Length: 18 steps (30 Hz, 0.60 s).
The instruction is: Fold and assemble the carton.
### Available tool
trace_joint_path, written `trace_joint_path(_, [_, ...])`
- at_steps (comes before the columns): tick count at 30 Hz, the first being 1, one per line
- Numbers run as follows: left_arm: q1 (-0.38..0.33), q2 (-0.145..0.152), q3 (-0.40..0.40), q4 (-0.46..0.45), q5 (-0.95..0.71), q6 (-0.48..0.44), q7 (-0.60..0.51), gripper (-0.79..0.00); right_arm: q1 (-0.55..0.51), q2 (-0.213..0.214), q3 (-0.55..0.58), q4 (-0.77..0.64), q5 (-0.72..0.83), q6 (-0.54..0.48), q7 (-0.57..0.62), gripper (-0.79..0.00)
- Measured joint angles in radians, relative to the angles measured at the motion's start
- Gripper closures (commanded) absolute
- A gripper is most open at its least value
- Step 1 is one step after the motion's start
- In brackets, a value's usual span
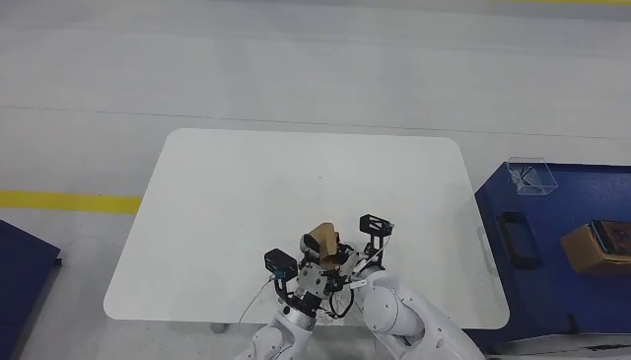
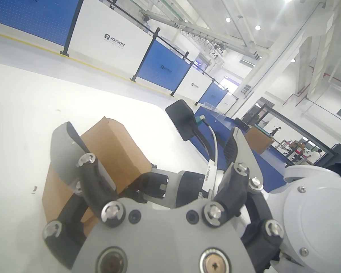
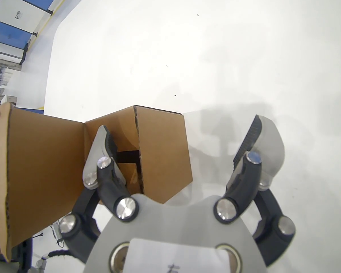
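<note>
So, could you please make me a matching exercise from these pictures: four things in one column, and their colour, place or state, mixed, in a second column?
Things:
1. carton
2. table
3. clear bin
4. right gripper

Colour, place or state:
A. open
B. on the blue stand
C. white
D. brown cardboard

Pairs: 1-D, 2-C, 3-B, 4-A.
</note>
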Motion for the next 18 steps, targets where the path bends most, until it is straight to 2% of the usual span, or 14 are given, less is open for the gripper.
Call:
trace_joint_path(5, [-0.011,-0.006,0.000,0.012,-0.009,0.007,-0.007,-0.785,-0.014,0.001,0.050,-0.030,0.045,-0.022,0.037,-0.785])
trace_joint_path(9, [-0.019,-0.012,0.003,0.022,-0.014,0.016,-0.008,-0.785,-0.028,0.008,0.125,-0.068,0.123,-0.044,0.112,-0.785])
trace_joint_path(12, [-0.024,-0.016,0.006,0.027,-0.016,0.019,-0.004,-0.785,-0.038,0.014,0.194,-0.086,0.165,-0.039,0.123,-0.785])
trace_joint_path(14, [-0.027,-0.018,0.007,0.028,-0.014,0.021,0.000,-0.785,-0.049,0.017,0.233,-0.094,0.164,-0.035,0.095,-0.785])
trace_joint_path(18, [-0.029,-0.022,0.011,0.027,-0.010,0.025,0.006,-0.785,-0.074,0.019,0.233,-0.077,0.017,0.006,-0.029,-0.785])
